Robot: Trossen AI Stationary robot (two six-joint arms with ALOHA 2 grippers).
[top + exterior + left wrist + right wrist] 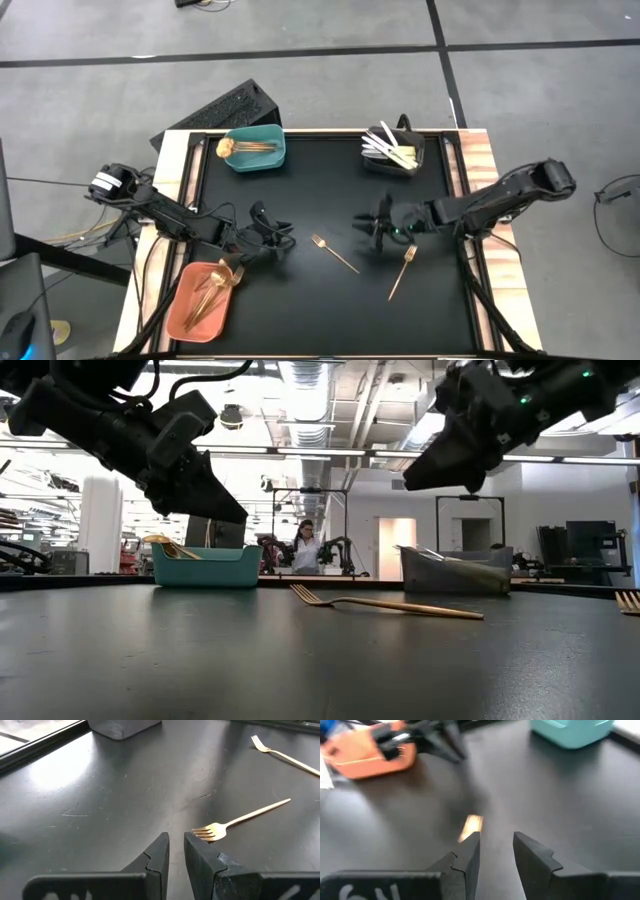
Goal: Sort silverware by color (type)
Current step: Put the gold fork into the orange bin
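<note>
Grey concrete flooring, crossed by dark seams, surrounds a table whose black mat is matte and finely scratched, framed by pale wood edges. No readable writing shows anywhere; white marks on the wrist housings are too cropped to make out.

Taking the mat as the landmark: at its far left corner stands a teal bin, rounded and smooth, holding gold pieces. At its far right corner a black bin holds the silver-white pieces. Off its near left corner an orange bin (plastic, with soft rounded walls) carries copper-toned cutlery.

Two slim gold forks lie loose on the mat. The first fork lies near the mat's middle, tines toward the far left, thin straight handle, shiny finish. The second fork lies right of the middle, tines toward the far side.

The left gripper hovers over the mat's left part, just beyond the orange bin; its tapered dark fingers stand nearly together with only a narrow slit between them, gripping nothing. The right gripper hangs above the mat between the two forks, its fingers parted with a clear gap, holding nothing
</note>
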